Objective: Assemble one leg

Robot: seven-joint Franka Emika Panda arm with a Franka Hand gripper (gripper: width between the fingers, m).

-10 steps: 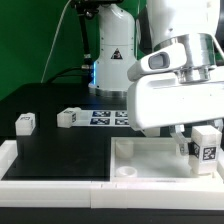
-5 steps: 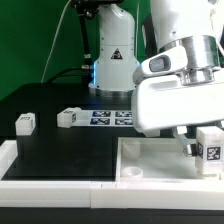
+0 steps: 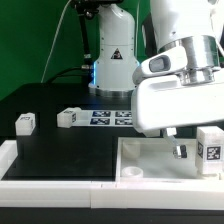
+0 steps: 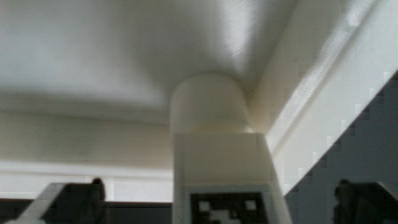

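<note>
A white leg (image 3: 209, 150) with a marker tag stands upright in the corner socket at the exterior view's right end of the large white tabletop (image 3: 150, 158). My gripper (image 3: 196, 150) is around it. One dark finger (image 3: 183, 151) shows apart from the leg's side. In the wrist view the leg (image 4: 222, 150) rises between the two dark fingertips (image 4: 71, 202), with a gap on each side. The gripper (image 4: 217, 205) is open and holds nothing.
Two more small white legs (image 3: 25, 122) (image 3: 68, 117) lie on the black table at the exterior view's left. The marker board (image 3: 110, 117) lies behind the tabletop. A white rim (image 3: 50, 183) runs along the table's front edge.
The leg has shifted slightly toward the exterior view's right. A gap has opened between the visible finger and the leg.
</note>
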